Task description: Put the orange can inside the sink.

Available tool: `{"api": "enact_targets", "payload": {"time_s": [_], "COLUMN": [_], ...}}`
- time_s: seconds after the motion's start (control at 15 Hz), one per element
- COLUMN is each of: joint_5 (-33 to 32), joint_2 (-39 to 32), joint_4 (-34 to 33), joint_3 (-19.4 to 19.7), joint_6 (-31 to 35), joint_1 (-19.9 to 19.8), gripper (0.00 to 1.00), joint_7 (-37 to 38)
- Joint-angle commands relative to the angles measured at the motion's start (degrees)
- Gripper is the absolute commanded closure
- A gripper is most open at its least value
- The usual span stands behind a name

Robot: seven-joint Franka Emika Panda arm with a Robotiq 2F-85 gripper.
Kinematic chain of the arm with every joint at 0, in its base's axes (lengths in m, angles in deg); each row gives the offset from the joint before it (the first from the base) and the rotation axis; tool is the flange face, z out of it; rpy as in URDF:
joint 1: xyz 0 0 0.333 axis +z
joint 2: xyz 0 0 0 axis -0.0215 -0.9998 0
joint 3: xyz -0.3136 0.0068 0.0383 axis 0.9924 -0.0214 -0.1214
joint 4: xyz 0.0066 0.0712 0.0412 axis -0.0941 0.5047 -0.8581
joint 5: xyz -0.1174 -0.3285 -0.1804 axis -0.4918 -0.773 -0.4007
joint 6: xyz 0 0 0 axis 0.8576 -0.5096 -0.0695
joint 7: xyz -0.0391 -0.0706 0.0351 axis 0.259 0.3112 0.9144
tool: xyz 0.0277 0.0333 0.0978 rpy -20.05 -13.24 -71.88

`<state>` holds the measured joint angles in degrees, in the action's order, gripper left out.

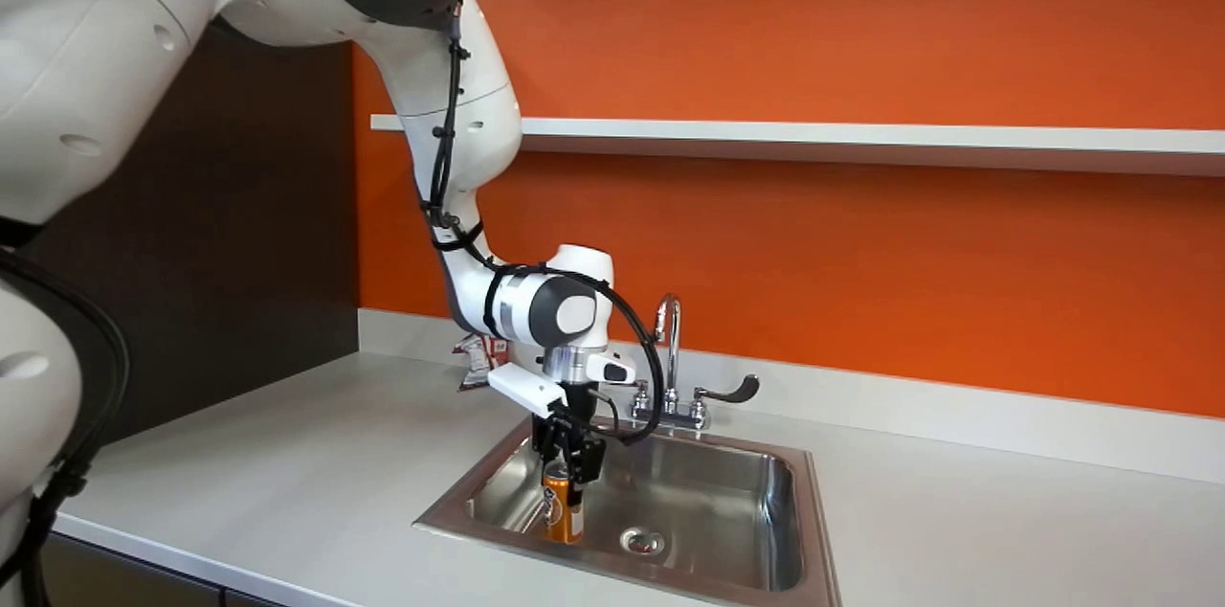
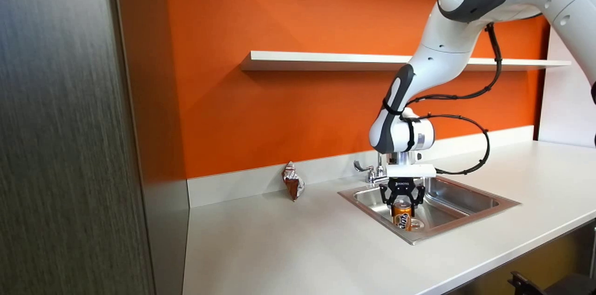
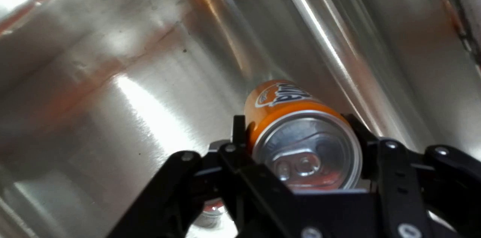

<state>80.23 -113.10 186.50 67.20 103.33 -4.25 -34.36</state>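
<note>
1. The orange can (image 1: 558, 511) is inside the sink (image 1: 815, 530), close to upright, at ten o'clock from the drain (image 1: 641, 542) in an exterior view.
2. The near rim hides its foot in both exterior views; whether it touches the basin floor I cannot tell.
3. In both exterior views the wider stretch of basin lies around three o'clock from the can; in the wrist view a basin wall stands near it, between one and two.
4. In an exterior view the front edge of the counter (image 2: 288, 248) passes at four o'clock from the sink.
5. The gripper (image 3: 297, 131) is narrowed to the can's width and holds it, its two fingers (image 3: 239, 129) at ten and two o'clock around the lid.
6. Counted: one orange can, one sink, one drain, one chrome faucet (image 1: 672, 348) with two handles (image 1: 737, 391), one crumpled packet (image 2: 292, 183), one white shelf (image 2: 326, 56).
7. In an exterior view the faucet stands at twelve o'clock on the basin's back edge, and a black cable (image 1: 657, 375) loops in front of its base.
8. In an exterior view the packet sits on the counter, well apart from the can, toward ten o'clock; the shelf runs along the orange wall (image 2: 279, 113) toward twelve.
</note>
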Motion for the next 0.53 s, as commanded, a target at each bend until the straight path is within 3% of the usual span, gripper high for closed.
{"api": "enact_targets", "payload": {"time_s": [0.0,0.47], "joint_5": [1.4,1.4], "joint_2": [-1.1,-2.4], "joint_4": [-2.0,-2.6], "joint_3": [-0.8,-0.4], "joint_6": [-1.2,-1.1], "joint_1": [-1.4,-1.3], "gripper": [0.62,0.62], "joint_7": [-1.2,-0.5]}}
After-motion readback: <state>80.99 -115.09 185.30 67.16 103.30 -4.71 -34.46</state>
